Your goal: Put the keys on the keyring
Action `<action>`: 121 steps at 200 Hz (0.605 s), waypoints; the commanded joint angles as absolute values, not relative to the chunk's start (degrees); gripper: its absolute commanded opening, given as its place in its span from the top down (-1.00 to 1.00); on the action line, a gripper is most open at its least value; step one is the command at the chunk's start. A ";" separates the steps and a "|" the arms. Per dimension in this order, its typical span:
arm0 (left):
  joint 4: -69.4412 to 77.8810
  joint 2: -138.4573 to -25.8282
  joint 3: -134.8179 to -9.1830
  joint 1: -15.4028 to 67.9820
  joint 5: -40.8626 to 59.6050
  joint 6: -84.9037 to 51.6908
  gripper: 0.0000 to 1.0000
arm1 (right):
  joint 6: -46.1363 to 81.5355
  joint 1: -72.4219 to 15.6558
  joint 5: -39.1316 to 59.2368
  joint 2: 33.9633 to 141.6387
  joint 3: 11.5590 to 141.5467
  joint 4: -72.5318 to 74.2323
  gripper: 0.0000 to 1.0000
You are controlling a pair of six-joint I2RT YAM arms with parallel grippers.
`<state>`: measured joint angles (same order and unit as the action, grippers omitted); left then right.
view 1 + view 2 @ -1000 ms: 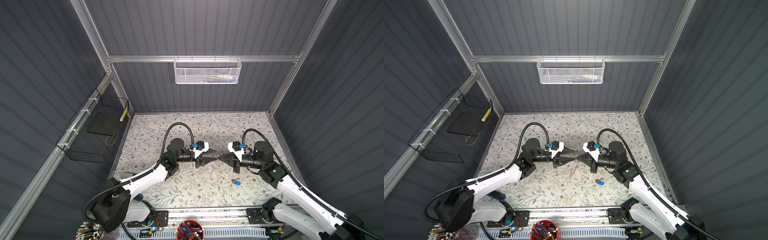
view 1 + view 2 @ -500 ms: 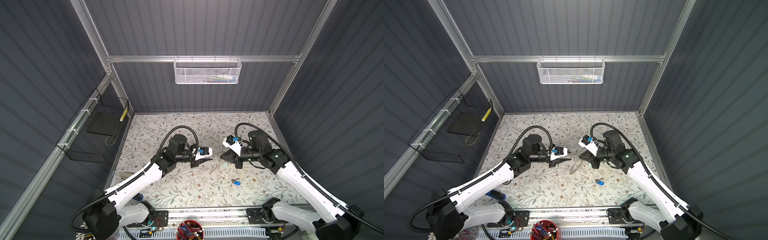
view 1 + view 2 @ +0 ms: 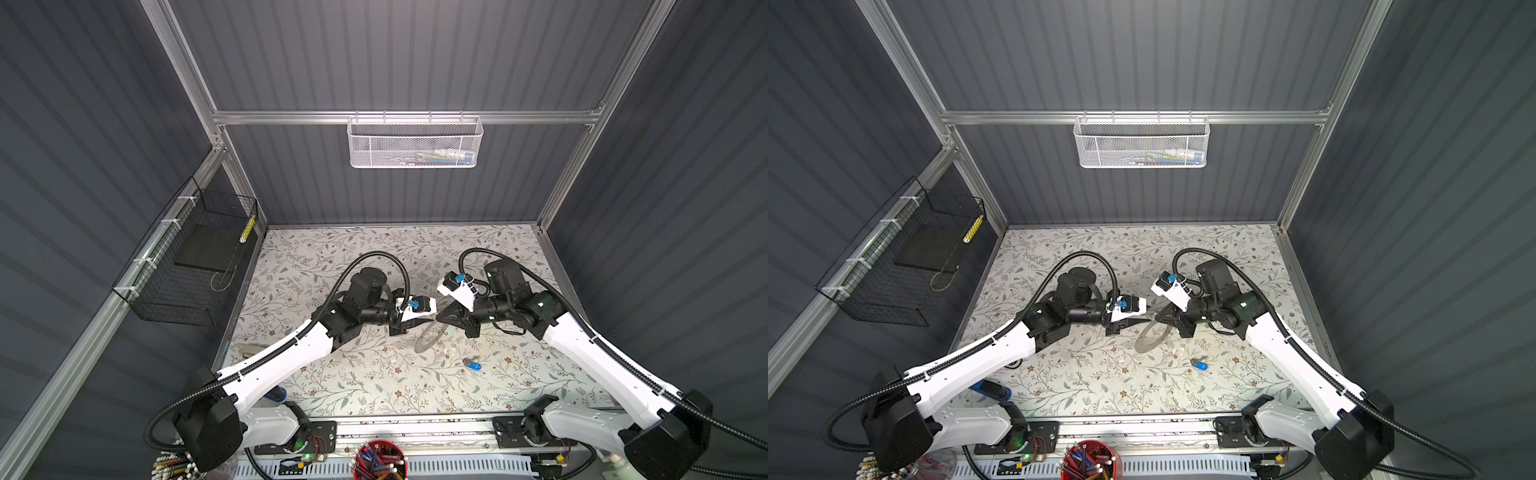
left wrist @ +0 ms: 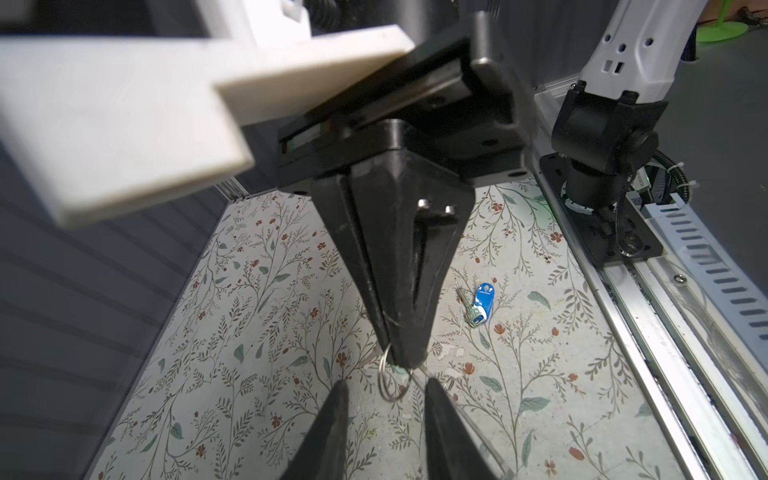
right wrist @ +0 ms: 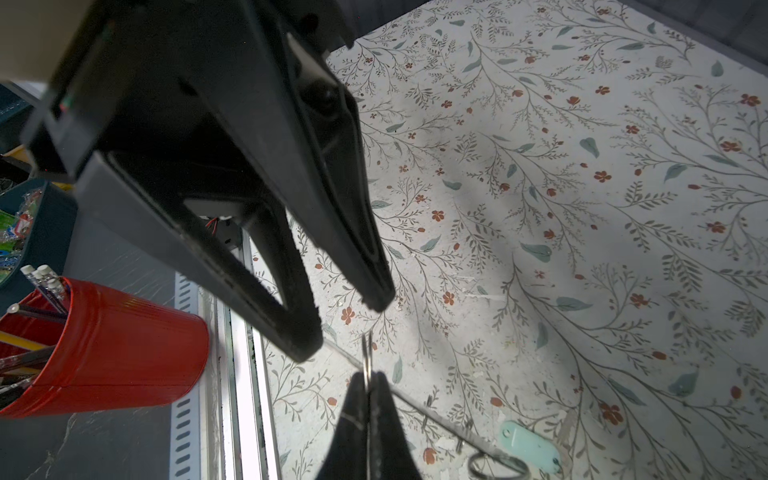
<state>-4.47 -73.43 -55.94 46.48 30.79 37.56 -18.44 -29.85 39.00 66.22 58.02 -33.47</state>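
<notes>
**Keyring pinched aloft, both keys loose beneath it**

The keyring (image 4: 380,374) hangs clear of the worktop (image 4: 249,332). It is a thin metal loop nipped by its rim at the very tips of the right fingers (image 4: 399,270), which are closed tight on it. In a top view it shows as a grey hoop (image 3: 420,347) tilted in the air. The left fingers (image 4: 332,428) sit just short of the keyring, partly apart and lined up with it, with nothing between them.

On the worktop below the keyring lies the mint-tagged key (image 5: 528,446). The blue-tagged key (image 4: 480,303) rests a little further from the keyring, toward the right arm's base.

The keyring looks light, stiff and slick. Held at a single point, it will probably pivot or swing when pushed, so a second hold on the rim opposite the pinch would steady it. The keys are thin and lie flat, so they are awkward to lift. Each plastic tag seems the thicker, grippier place to take hold, and that leaves the key's own loop free for threading.
</notes>
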 commanded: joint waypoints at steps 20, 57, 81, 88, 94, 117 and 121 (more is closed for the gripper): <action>-6.41 -74.52 -58.56 46.99 30.40 38.82 0.46 | -18.43 -30.56 39.86 66.21 59.56 -32.61 1.00; -7.65 -75.59 -59.46 47.08 30.28 39.29 0.54 | -18.97 -30.93 39.75 66.32 59.66 -32.52 1.00; -8.20 -76.27 -60.10 47.02 30.63 39.31 0.57 | -18.98 -31.07 39.83 66.25 59.74 -32.05 1.00; -8.64 -76.57 -60.20 47.05 30.85 39.46 0.57 | -19.05 -31.11 39.82 66.18 59.77 -31.91 1.00; -8.90 -76.64 -60.31 47.03 30.87 39.49 0.57 | -19.17 -31.11 39.77 66.10 59.70 -31.82 1.00; -9.82 -77.08 -60.46 47.11 31.66 39.77 0.61 | -19.78 -31.18 39.43 65.44 59.29 -31.13 1.00; -9.79 -77.16 -60.47 47.15 31.85 39.76 0.64 | -20.06 -31.19 39.41 65.40 59.24 -31.03 1.00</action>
